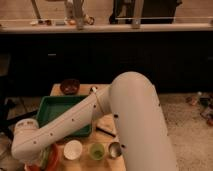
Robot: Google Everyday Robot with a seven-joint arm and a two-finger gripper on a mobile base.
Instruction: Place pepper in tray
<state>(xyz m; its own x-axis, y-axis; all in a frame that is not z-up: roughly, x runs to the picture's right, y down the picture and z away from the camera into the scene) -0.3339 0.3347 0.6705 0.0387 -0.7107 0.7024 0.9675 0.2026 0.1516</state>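
The gripper is hidden under the arm's (pixel 65 127) end at the lower left edge, so its grip cannot be told. Just beyond it the green tray (pixel 50 102) lies on the wooden worktop (pixel 82 90). The pepper cannot be made out. Dark cabinets (pixel 150 55) stand behind.

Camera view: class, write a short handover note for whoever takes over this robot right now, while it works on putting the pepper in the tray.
Gripper: out of sight, past the arm's end at the lower left, by the orange bowl.
Tray: partly covered by the arm; its visible part holds no pepper.
Pepper: cannot be picked out.
Done: nothing placed, as far as visible.
Left: get pepper into tray.
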